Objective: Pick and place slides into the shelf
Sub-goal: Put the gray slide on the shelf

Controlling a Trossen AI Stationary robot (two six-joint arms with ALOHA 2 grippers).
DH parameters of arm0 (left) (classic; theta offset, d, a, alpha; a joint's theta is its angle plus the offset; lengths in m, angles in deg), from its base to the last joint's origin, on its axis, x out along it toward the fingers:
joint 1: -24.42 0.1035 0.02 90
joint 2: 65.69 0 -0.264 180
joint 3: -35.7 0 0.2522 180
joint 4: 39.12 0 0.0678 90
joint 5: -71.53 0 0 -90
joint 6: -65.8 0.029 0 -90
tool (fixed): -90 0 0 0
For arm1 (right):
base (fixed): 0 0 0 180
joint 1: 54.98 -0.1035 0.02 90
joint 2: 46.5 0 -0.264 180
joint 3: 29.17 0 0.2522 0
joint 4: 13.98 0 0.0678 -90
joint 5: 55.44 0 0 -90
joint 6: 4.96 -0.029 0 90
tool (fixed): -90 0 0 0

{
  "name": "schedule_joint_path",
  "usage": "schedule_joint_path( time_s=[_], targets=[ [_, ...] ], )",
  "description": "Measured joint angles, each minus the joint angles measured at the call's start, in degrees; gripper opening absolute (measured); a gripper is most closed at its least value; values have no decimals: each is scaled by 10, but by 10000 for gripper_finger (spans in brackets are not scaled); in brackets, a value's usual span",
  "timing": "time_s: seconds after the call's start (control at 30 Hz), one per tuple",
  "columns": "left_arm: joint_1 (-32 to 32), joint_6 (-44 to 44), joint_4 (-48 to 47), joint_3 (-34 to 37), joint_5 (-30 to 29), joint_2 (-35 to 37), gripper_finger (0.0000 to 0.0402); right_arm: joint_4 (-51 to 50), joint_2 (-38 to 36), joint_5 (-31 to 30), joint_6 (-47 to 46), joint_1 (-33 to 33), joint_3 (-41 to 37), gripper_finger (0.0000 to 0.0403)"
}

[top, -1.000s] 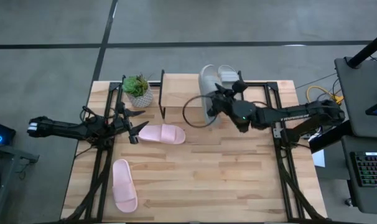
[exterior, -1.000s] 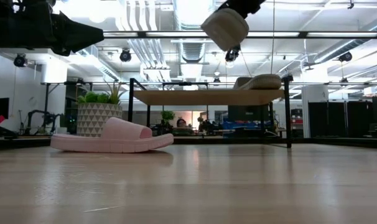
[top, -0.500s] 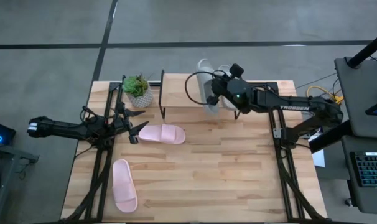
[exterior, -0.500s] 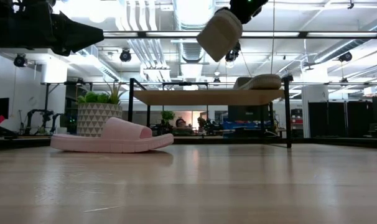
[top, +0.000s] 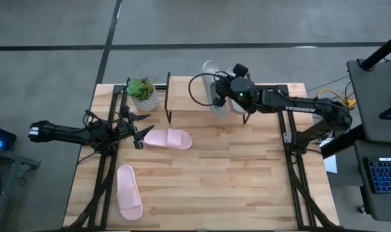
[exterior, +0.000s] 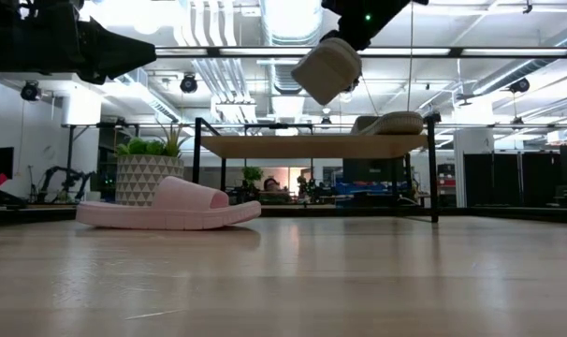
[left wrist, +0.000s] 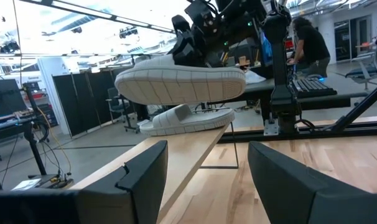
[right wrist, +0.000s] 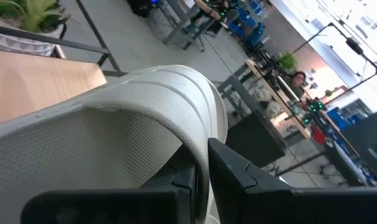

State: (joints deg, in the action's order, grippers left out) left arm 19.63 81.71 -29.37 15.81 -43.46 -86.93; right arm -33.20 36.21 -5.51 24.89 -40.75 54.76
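Right gripper (top: 229, 91) is clamped on a grey-green slide (exterior: 327, 70), holding it tilted in the air above the shelf (exterior: 312, 145). The second grey-green slide (exterior: 388, 124) rests on the shelf's top board, toward its right end in the low view. Left gripper (top: 136, 126) hovers with fingers apart, holding nothing, just beside a pink slide (top: 168, 138) lying on the counter (top: 234, 180). The other pink slide (top: 128, 191) lies nearer the counter's front left. A potted plant (top: 142, 93) stands left of the shelf.
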Motion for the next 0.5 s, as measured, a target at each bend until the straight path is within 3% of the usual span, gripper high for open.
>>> schedule_joint_path(
  time_s=[0.37, 0.5],
  targets=[
    [0, 0, 0, 0, 0, 0, 208, -17, 0, 2, 23, 36, 10, 26],
    [0, 0, 0, 0, 0, 0, 208, -46, 0, 40, 21, 41, 36, 13]
  ],
)
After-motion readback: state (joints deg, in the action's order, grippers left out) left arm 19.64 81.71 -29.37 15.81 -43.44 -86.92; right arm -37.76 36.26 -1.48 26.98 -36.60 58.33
